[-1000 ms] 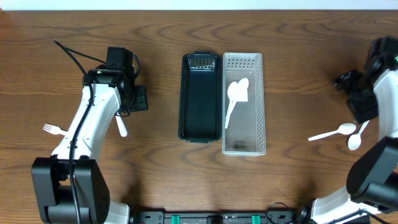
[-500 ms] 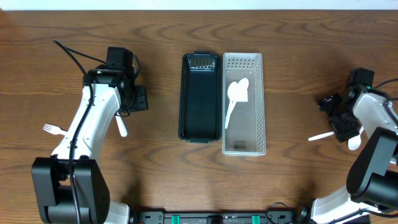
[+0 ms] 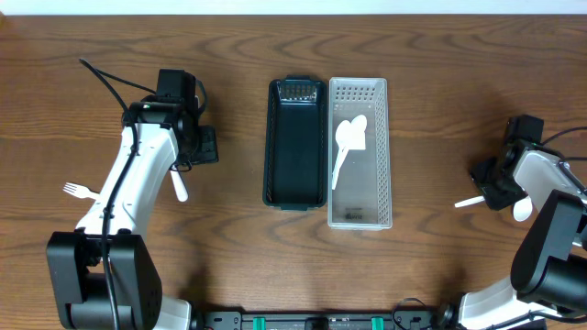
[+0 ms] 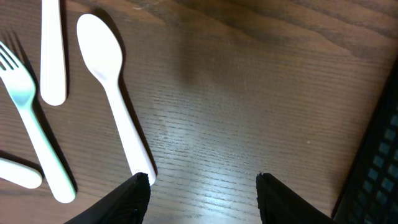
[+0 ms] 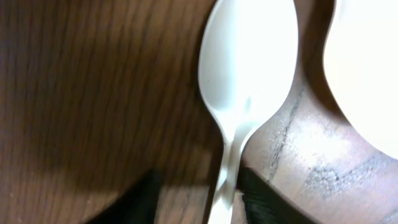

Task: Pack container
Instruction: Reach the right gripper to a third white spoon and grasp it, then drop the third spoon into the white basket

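Note:
A white perforated container [image 3: 359, 218] holds two white spoons [image 3: 349, 137]; a black container [image 3: 295, 137] stands against its left side. My right gripper [image 3: 491, 188] is down on the table at the far right, over a white spoon [image 5: 249, 62]. That spoon's handle lies between the fingers, against the right finger [image 5: 267, 202], with a gap to the left one; the jaws are still partly open. A second spoon's bowl [image 5: 367, 74] lies beside it. My left gripper [image 4: 202, 186] hangs open and empty over bare wood, with a white spoon [image 4: 118, 99] ending at its left fingertip.
More white cutlery lies at the left: a fork [image 4: 31, 118] and two other handles [image 4: 53, 50]. In the overhead view the fork [image 3: 79, 191] is near the left arm's base. The black container's edge [image 4: 379, 162] shows at the right of the left wrist view.
My right arm has come down and inward onto the spoons at the far right, and its jaws have narrowed around a spoon's handle. The left arm has not moved.

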{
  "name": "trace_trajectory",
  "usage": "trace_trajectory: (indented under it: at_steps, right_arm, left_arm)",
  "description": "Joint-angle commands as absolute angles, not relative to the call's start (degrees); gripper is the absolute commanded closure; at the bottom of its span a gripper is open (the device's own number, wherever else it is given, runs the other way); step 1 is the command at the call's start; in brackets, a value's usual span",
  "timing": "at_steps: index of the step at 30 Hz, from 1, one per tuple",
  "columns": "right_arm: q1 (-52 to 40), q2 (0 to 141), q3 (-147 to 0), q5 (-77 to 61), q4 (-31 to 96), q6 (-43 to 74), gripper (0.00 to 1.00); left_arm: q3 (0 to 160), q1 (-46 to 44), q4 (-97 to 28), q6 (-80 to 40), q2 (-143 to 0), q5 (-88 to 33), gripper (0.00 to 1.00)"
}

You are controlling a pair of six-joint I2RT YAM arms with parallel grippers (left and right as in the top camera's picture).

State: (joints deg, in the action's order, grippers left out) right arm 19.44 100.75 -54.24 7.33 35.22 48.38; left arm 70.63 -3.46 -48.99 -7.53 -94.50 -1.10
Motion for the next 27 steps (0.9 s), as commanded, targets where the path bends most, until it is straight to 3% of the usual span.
trace_trajectory:
  at_steps: [1,2,5,15,27]
  right_arm:
    - [19.64,101.91,-52.42,5.52,35.07,48.6,0.69]
    - [19.64,101.91,-52.42,5.52,35.05,48.6,0.73]
    - [19.64,101.91,-52.42,5.52,34.63,48.6,0.99]
    - [15.53,100.86,-58.43,3.9,35.38,44.01,0.99]
    - [-7.09,96.25,-81.06,-0.51,44.07,35.9,0.99]
  left_arm:
    - [71.59,-3.29,-49.04,-7.6,-95.09,-0.84,0.42]
    - [71.59,-3.29,-49.04,-7.6,-95.09,-0.84,0.42]
    - [71.59,-3.29,-49.04,-7.6,-95.09,-0.84,0.42]
    - [71.59,-3.29,-49.01,-7.6,-95.09,-0.84,0.42]
    - [71.59,-3.29,-49.01,-7.6,-95.09,-0.84,0.42]
